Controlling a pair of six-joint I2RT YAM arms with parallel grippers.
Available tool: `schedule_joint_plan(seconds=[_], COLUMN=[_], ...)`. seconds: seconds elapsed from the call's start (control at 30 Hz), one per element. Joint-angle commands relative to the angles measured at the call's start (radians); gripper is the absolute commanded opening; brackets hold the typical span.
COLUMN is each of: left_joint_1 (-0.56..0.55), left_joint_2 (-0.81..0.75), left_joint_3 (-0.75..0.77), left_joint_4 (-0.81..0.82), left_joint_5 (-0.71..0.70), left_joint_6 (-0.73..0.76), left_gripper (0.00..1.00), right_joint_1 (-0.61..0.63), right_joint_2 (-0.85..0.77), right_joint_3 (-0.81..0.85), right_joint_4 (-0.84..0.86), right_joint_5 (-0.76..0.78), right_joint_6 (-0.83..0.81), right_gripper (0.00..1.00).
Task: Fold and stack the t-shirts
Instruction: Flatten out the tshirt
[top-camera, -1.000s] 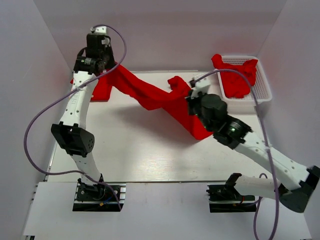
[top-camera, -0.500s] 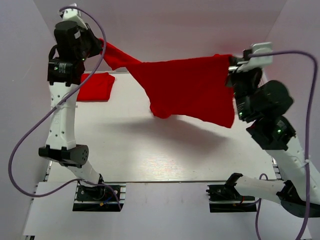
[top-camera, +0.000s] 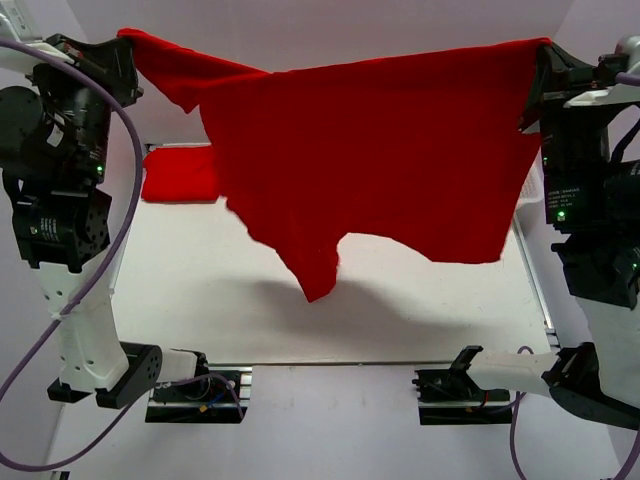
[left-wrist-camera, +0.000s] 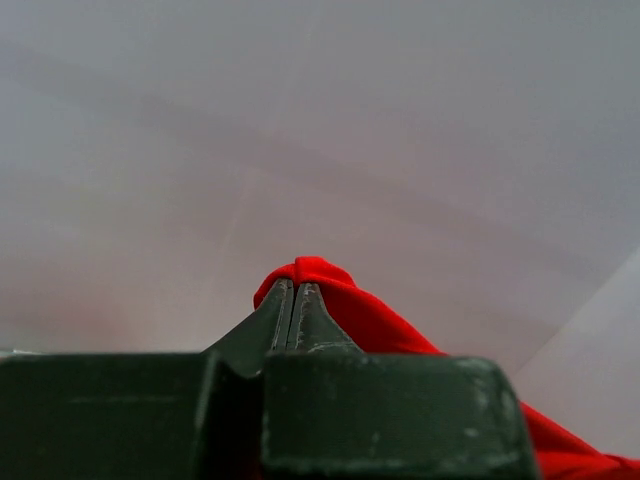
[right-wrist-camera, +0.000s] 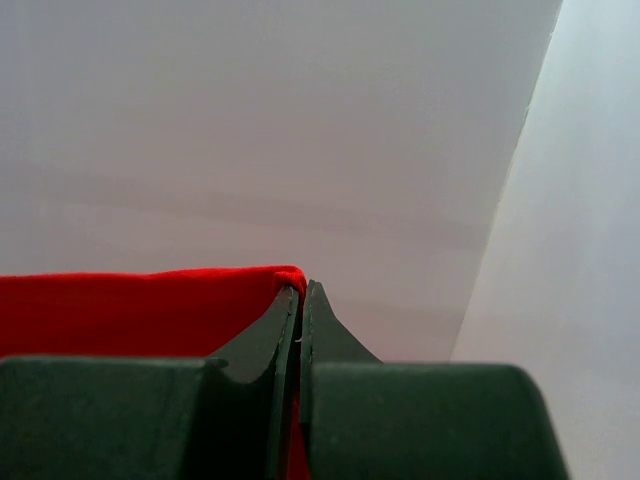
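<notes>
Hanging high above the counter (top-camera: 300, 320), the t-shirt (top-camera: 370, 160) is now stretched wide and nearly flat, where a second ago it drooped twisted and bunched just over that counter. A folded t-shirt (top-camera: 180, 175) lies at the counter's far left. The left hand (top-camera: 118, 45) and right hand (top-camera: 540, 55) each stay clenched on an upper corner. The shirt looks shaken out and ready to be laid down for folding.
</notes>
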Motion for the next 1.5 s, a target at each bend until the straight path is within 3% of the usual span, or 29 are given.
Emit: schedule_joint_plan(seconds=[0.0,0.23,0.43,0.63,0.77,0.8,0.9,1.0,1.1,1.27,1.37,1.4,1.47], left_joint_1=[0.007,0.007,0.007,0.016,0.025,0.034,0.044,0.053,0.053,0.042,0.030,0.030,0.030], left_joint_2=[0.064,0.194,0.374,0.514,0.662,0.675,0.646,0.592,0.479,0.344,0.206,0.166,0.033], left_joint_3=[0.020,0.020,0.096,0.063,0.249,0.264,0.273,0.273,0.186,-0.099,-0.436,-0.619,-0.798], left_joint_4=[-0.012,-0.012,0.000,0.209,0.362,0.403,0.550,0.633,0.643,0.523,0.546,0.560,0.607], left_joint_5=[-0.085,-0.158,-0.120,-0.047,-0.056,-0.047,-0.019,-0.036,-0.036,0.047,0.078,0.078,0.061], left_joint_6=[0.002,0.002,0.053,0.158,0.168,0.168,0.142,0.172,0.209,0.232,0.223,0.185,0.151], left_gripper=[0.00,0.00,0.00,0.00,0.00,0.00,0.00,0.00,0.00,0.00,0.00,0.00,0.00], right_joint_1=[-0.001,-0.020,-0.150,-0.351,-0.434,-0.469,-0.506,-0.535,-0.544,-0.555,-0.564,-0.569,-0.569], right_joint_2=[0.022,0.109,0.253,0.548,0.744,0.769,0.781,0.755,0.690,0.489,0.426,0.404,0.386], right_joint_3=[-0.009,-0.109,-0.157,-0.020,0.248,0.317,0.322,0.342,0.266,-0.171,-0.381,-0.414,-0.584], right_joint_4=[0.090,0.370,0.377,0.219,0.211,0.269,0.396,0.429,0.363,0.368,0.368,0.368,0.378], right_joint_5=[0.024,0.158,0.103,-0.055,-0.124,-0.168,-0.272,-0.387,-0.449,-0.537,-0.561,-0.575,-0.644], right_joint_6=[-0.089,-0.254,-0.148,0.060,0.124,0.125,0.183,0.228,0.240,0.262,0.304,0.327,0.343], right_gripper=[0.00,0.00,0.00,0.00,0.00,0.00,0.00,0.00,0.00,0.00,0.00,0.00,0.00])
